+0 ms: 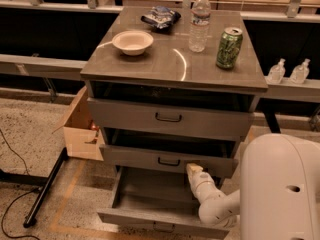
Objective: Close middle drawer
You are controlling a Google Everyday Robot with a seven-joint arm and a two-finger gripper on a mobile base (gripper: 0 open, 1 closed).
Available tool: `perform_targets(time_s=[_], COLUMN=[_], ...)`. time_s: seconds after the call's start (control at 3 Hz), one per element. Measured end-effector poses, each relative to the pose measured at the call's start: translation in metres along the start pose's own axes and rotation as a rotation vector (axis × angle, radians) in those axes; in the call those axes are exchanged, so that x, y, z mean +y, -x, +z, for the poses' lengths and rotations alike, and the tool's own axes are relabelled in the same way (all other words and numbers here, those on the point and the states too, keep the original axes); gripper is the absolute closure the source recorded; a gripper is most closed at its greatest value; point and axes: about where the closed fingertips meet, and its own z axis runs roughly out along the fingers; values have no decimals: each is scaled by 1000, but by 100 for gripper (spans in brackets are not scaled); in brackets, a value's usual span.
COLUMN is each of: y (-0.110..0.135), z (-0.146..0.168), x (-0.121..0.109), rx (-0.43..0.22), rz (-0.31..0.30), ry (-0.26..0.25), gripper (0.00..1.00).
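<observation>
The middle drawer (150, 155) is a wide grey drawer with a small dark bar handle (168, 162). It stands out a little from the cabinet (175, 66), with a dark gap above its front. My gripper (193, 168) is at the drawer's front face, just right of the handle, at the end of my white arm (212, 201). The arm reaches up from the lower right over the bottom drawer.
The bottom drawer (150, 204) is pulled far out under my arm. The top drawer (167, 117) sits slightly out. On the cabinet top are a bowl (132, 42), water bottle (199, 22), green can (229, 47) and snack bag (161, 18). A cardboard box (82, 129) and black stand leg (45, 189) are at left.
</observation>
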Motion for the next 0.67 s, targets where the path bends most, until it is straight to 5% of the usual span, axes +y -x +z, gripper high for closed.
perform_targets(time_s=[0.67], y=[7], z=[23], x=[-14], rx=[-19], rz=[-47], ry=[-39], gripper=[100])
